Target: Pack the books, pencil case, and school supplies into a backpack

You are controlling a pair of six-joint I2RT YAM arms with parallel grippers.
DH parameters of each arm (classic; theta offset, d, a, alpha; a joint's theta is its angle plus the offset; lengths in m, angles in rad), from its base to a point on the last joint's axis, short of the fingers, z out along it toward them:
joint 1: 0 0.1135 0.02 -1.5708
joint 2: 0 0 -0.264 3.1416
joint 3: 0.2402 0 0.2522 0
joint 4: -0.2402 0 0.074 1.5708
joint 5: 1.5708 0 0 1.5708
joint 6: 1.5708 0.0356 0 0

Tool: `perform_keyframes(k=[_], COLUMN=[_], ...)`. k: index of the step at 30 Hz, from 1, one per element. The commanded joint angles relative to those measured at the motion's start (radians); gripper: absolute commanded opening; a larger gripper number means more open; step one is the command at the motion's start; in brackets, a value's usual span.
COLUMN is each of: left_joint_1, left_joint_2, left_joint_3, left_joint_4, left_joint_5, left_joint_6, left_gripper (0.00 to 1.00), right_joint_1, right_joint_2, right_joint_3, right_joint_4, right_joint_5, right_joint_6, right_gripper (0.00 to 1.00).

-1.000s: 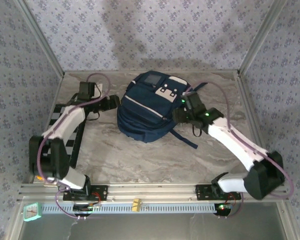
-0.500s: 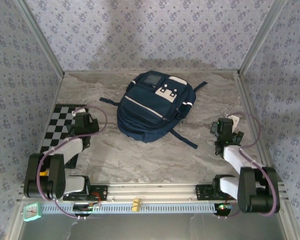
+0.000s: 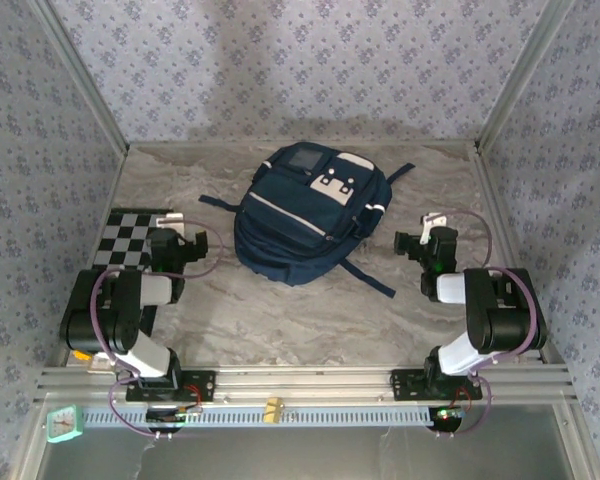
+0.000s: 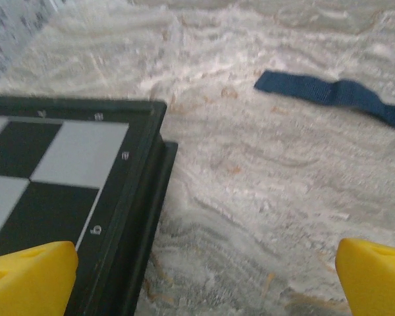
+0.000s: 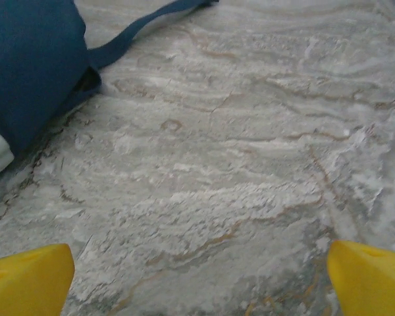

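A grey-veined marble table stands inside walls papered in a small blue floral print. The backpack lies flat near the middle of the table, toward the far side, front up, with its white patches and white trim line showing and its dark straps trailing out on both sides. A black-and-white checkerboard sits at the left edge of the table.

The left pincer hangs low just beside the checkerboard, well apart from the backpack. From the left wrist, its yellow fingertips stand wide apart with nothing between them, the board's corner close by and a navy strap lying farther off on the marble.

The right pincer is on the right side of the table, near the backpack but not touching it. Its yellow fingertips are likewise spread wide over bare marble and grip nothing, with the backpack's side and a strap ahead.
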Motion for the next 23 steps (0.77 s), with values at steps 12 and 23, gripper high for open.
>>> perform_keyframes(k=[12, 23], left_joint_1=[0.033, 0.031], left_joint_2=[-0.003, -0.001], left_joint_3=[0.023, 0.024], left_joint_4=[0.055, 0.055], left_joint_5=[0.069, 0.068], left_joint_6=[-0.017, -0.018], left_gripper=[1.0, 1.0], right_joint_1=[-0.011, -0.012], right_joint_2=[0.0, 0.003], right_joint_3=[0.002, 0.004], right_joint_4=[0.075, 0.074], right_joint_5=[-0.014, -0.016], right_joint_6=[-0.033, -0.034], right_gripper=[1.0, 1.0])
